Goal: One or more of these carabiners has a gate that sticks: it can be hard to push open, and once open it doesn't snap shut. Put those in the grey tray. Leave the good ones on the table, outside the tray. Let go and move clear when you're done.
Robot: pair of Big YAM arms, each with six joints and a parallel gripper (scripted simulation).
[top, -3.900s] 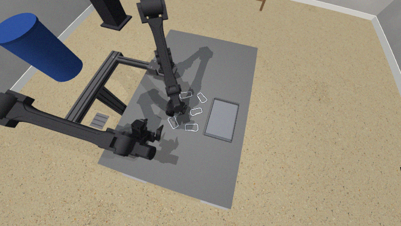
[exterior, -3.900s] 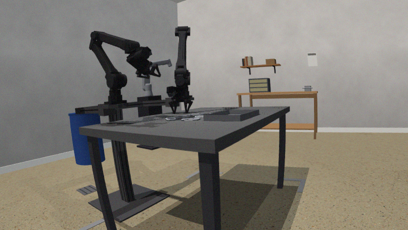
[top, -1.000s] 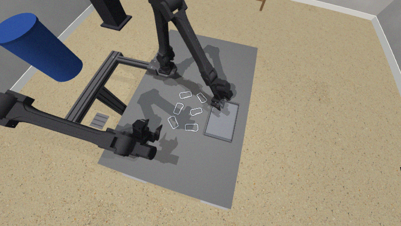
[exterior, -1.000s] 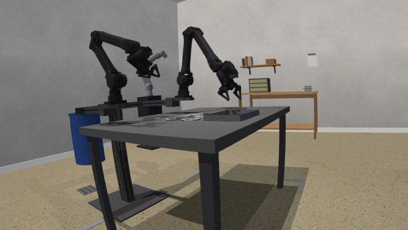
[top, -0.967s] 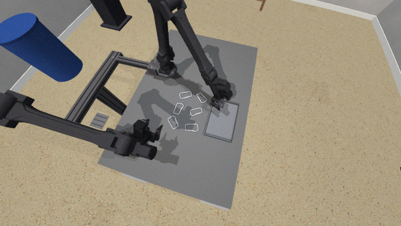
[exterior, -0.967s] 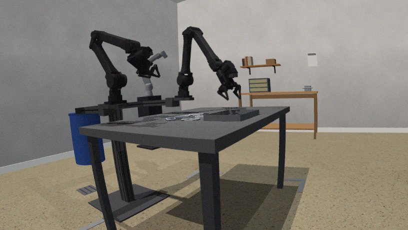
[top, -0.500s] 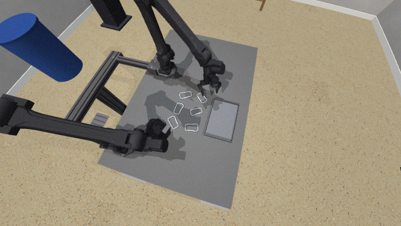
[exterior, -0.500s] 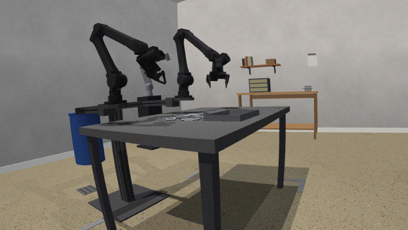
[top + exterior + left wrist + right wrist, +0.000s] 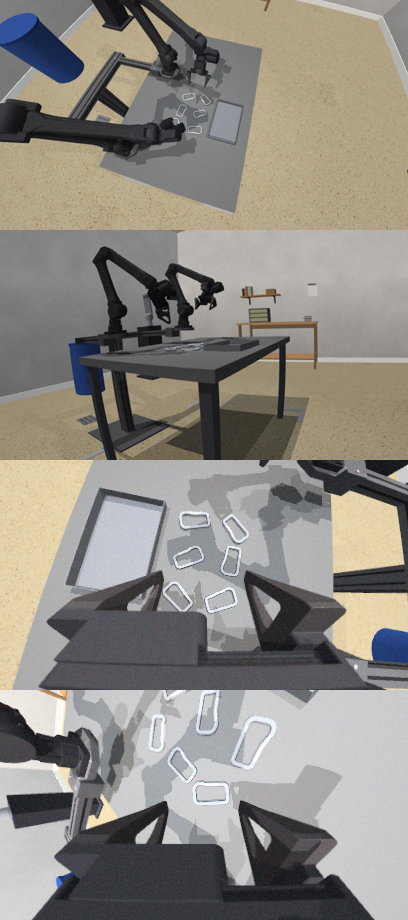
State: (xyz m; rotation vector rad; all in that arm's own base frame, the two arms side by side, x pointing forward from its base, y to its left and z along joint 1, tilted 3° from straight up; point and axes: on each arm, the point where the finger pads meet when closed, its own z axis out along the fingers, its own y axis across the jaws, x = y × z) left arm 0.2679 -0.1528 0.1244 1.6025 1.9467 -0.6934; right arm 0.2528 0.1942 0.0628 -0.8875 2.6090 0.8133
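Observation:
Several white carabiners lie in a loose cluster on the grey table, among them one at the far side and one at the near side. The grey tray lies beside them and holds nothing. My left gripper hangs open and empty high above the far end of the cluster; its wrist view shows the carabiners and the tray far below the fingers. My right gripper is open and empty, high over the cluster's other end, and partly hides one carabiner. Its wrist view shows a carabiner beyond the fingers.
The black mounting frame and both arm bases stand along the table's one long side. A blue bin stands on the floor beyond it. In the exterior view both grippers, left and right, hang well above the table top.

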